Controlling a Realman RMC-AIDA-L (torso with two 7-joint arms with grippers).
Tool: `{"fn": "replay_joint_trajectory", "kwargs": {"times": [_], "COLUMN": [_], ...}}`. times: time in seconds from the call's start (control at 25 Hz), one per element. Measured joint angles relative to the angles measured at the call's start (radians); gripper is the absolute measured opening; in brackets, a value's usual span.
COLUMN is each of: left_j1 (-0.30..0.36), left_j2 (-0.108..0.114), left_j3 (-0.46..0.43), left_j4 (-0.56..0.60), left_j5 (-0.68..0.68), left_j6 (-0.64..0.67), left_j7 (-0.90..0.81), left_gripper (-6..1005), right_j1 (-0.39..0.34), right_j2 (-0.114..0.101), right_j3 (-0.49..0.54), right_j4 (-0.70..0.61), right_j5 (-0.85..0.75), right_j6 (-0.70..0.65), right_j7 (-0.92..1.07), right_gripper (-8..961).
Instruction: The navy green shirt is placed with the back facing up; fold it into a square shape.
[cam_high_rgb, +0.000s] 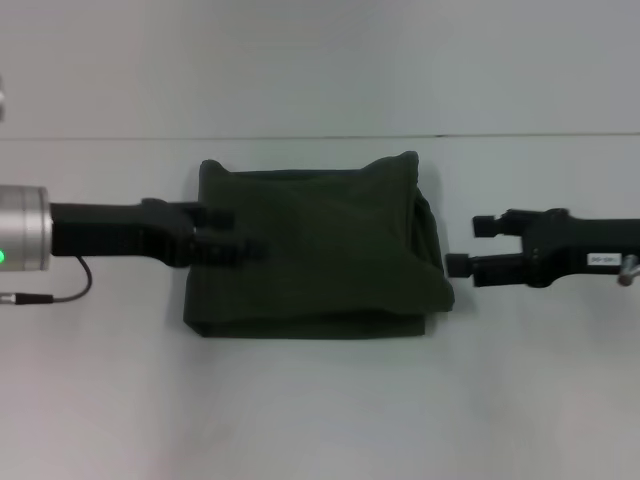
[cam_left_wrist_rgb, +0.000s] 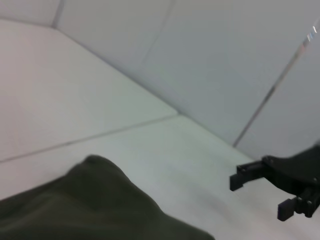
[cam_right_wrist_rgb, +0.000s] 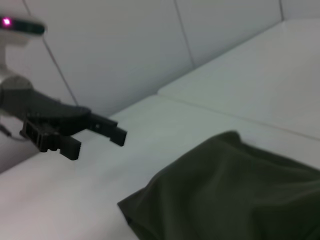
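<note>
The navy green shirt (cam_high_rgb: 320, 250) lies folded into a rough square at the middle of the white table, its right edge bunched in loose layers. In the head view my left gripper (cam_high_rgb: 245, 232) reaches over the shirt's left edge, open, with nothing between its fingers. My right gripper (cam_high_rgb: 465, 246) hovers just off the shirt's right edge, also open and empty. A corner of the shirt (cam_left_wrist_rgb: 90, 210) shows at the lower left of the left wrist view, with the right gripper (cam_left_wrist_rgb: 258, 198) beyond it. The right wrist view has the shirt (cam_right_wrist_rgb: 235, 190) close by and the left gripper (cam_right_wrist_rgb: 97, 145) farther off, raised above the table.
The white table (cam_high_rgb: 320, 420) runs up to another flat white surface along a seam at the back. A thin black cable (cam_high_rgb: 60, 295) loops from the left arm, beside its silver wrist (cam_high_rgb: 22, 240).
</note>
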Motion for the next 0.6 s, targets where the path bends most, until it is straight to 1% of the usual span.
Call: {"fn": "replay_joint_trajectory", "kwargs": {"times": [0.08, 0.24, 0.44, 0.6], "left_j1": [0.002, -0.001, 0.001, 0.003], "left_j2": [-0.011, -0.028, -0.029, -0.032], "left_j3": [0.035, 0.06, 0.041, 0.04], "left_j4": [0.011, 0.021, 0.033, 0.035], "left_j5": [0.012, 0.039, 0.039, 0.043], "left_j6": [-0.016, -0.028, -0.028, -0.024], "left_j7": [0.006, 0.007, 0.0, -0.001], "left_gripper": [910, 923, 922, 923], "right_j1": [-0.001, 0.004, 0.016, 0.021], "right_j2": [0.012, 0.02, 0.039, 0.045], "right_j3": [-0.01, -0.009, -0.012, -0.012], "right_j4": [-0.004, -0.005, -0.014, -0.014], "right_j5": [0.0, 0.003, 0.003, 0.001], "right_j6": [0.021, 0.039, 0.056, 0.058], "right_j7": [-0.001, -0.001, -0.008, -0.019], "right_gripper": [939, 938, 938, 938]}}
